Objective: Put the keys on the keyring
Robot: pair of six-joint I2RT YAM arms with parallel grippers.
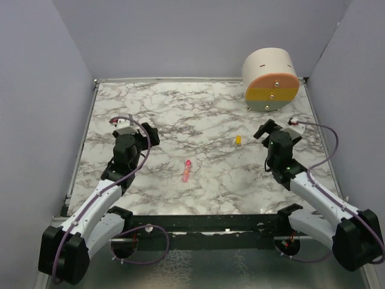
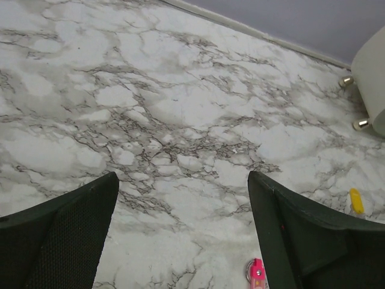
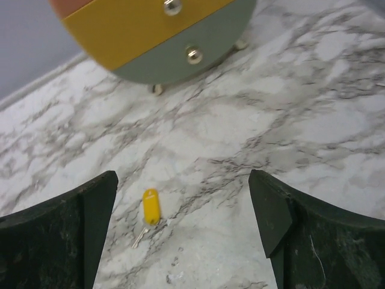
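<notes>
The yellow-headed key (image 1: 238, 139) lies flat on the marble table, right of centre. The elongated pink keyring (image 1: 187, 171) lies near the middle. My left gripper (image 1: 137, 127) is open and empty, left of and behind the pink keyring. In the left wrist view the pink keyring (image 2: 257, 274) sits at the bottom edge by the right finger, a small metal ring at its head. My right gripper (image 1: 278, 127) is open and empty, just right of the yellow key. In the right wrist view the yellow key (image 3: 151, 206) lies ahead near the left finger.
A big cream, orange, yellow and grey cylinder (image 1: 271, 81) stands on small brass feet at the back right corner; its face fills the top of the right wrist view (image 3: 156, 36). Grey walls close the table on three sides.
</notes>
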